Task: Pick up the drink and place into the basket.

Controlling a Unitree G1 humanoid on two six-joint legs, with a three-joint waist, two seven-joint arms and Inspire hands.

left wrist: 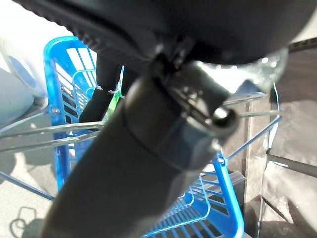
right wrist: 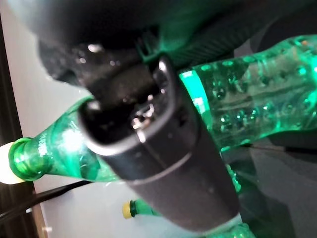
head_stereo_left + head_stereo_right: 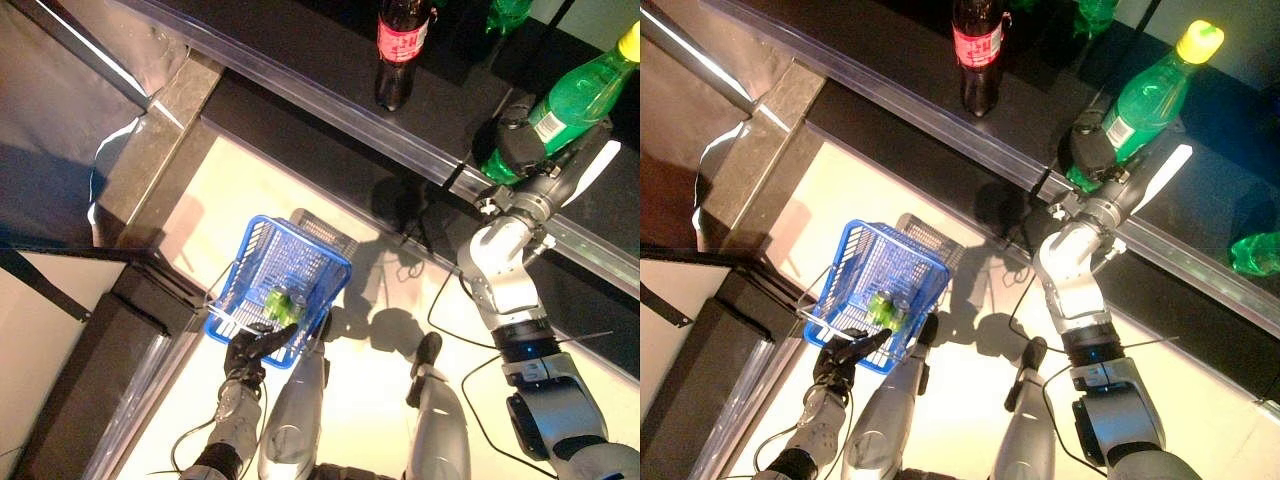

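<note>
Down by the floor, the left robot hand (image 3: 845, 357) curls round the wire handle of the blue basket (image 3: 880, 270), keeping it ready with green items already inside. Farther off, at the shelf's (image 3: 300, 75) front edge, the right robot hand (image 3: 520, 150) grips the green bottle (image 3: 580, 85). A red-labelled cola bottle (image 3: 400, 45) stands beyond; print unreadable.

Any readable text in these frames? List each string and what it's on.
None legible.
Green bottle in the right hand: white label, print too blurred to read.
Dark bottle on the shelf: red label, print too small to read.
Blue basket held by the left hand: no markings visible.
</note>
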